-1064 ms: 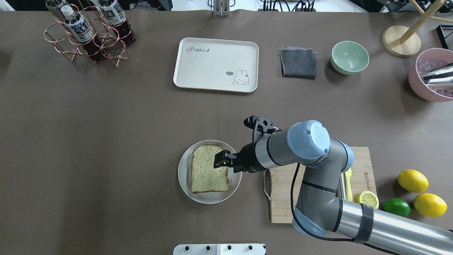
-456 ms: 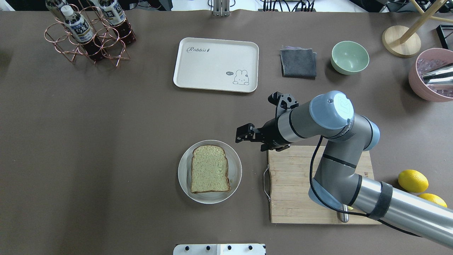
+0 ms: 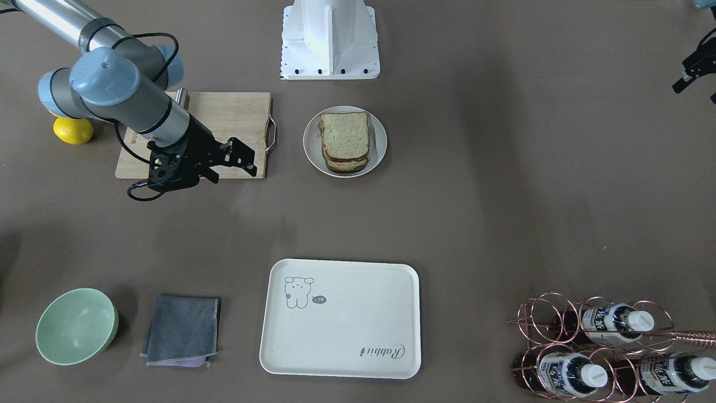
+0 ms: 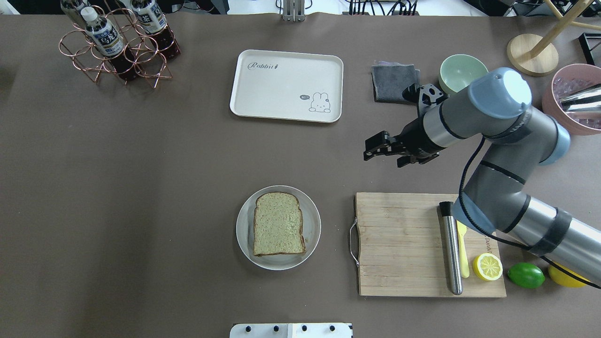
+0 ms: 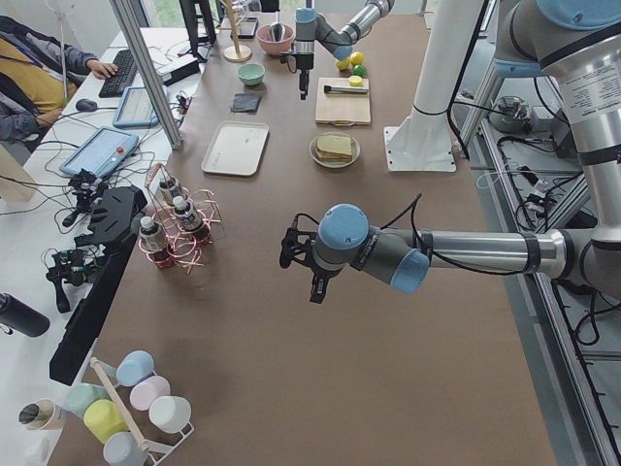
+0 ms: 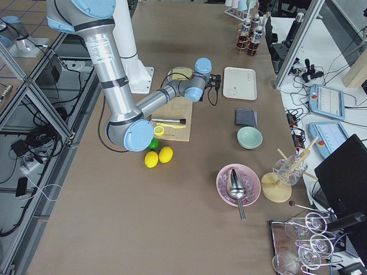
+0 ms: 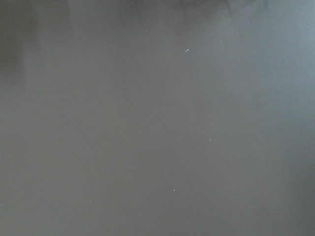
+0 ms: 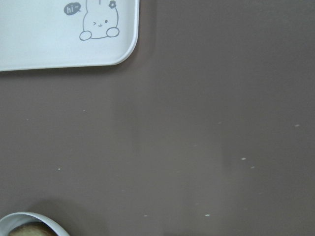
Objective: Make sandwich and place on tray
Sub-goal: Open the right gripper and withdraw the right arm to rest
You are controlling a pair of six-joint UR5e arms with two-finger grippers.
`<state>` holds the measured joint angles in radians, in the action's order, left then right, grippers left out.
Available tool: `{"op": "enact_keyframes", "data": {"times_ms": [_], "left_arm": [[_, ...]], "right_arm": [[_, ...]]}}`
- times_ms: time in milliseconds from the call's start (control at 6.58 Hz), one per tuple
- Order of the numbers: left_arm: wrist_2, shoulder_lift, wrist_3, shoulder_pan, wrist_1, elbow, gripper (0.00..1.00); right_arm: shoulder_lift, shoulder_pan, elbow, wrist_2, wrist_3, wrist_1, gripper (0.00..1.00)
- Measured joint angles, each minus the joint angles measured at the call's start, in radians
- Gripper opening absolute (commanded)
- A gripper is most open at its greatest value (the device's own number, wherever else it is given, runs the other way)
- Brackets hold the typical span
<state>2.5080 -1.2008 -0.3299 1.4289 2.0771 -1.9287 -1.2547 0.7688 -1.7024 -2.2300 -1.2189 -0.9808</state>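
Note:
The sandwich [image 4: 278,224] lies on a round white dish [image 4: 244,234]; tan bread slices with dark crusts are stacked, as the front-facing view [image 3: 345,139] shows. No egg is visible. The cream tray [image 4: 286,85] with the rabbit drawing is empty at the far side; its corner shows in the right wrist view [image 8: 59,44]. My right gripper [image 4: 371,149] is open and empty, above bare table between the tray and the cutting board [image 3: 249,159]. My left gripper [image 3: 691,73] hovers far off to the robot's left over bare table; it is open.
A wooden cutting board [image 4: 399,244] holds a steel rod [image 4: 451,249], a yellow knife and a lemon half [image 4: 487,266]. A lime [image 4: 526,274], grey cloth [image 4: 395,82], green bowl [image 4: 458,70], pink bowl [image 4: 570,112] and bottle rack [image 4: 117,47] stand around.
My right gripper has pulled away from the top bread slice on the dish, moving right and toward the far side. The bread stays on the dish.

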Motion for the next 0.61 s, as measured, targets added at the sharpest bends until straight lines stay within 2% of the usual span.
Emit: {"op": "enact_keyframes", "data": {"times_ms": [304, 608], "left_arm": [[-0.003, 0.001, -0.182, -0.098, 0.133, -0.002, 0.98], [-0.082, -0.047, -0.4, -0.251, 0.25, -0.004, 0.98]], "right_arm": [[-0.187, 0.108, -0.096, -0.058, 0.189, -0.007, 0.99], [-0.363, 0.234, -0.147, -0.096, 0.37, -0.009, 0.99]]}}
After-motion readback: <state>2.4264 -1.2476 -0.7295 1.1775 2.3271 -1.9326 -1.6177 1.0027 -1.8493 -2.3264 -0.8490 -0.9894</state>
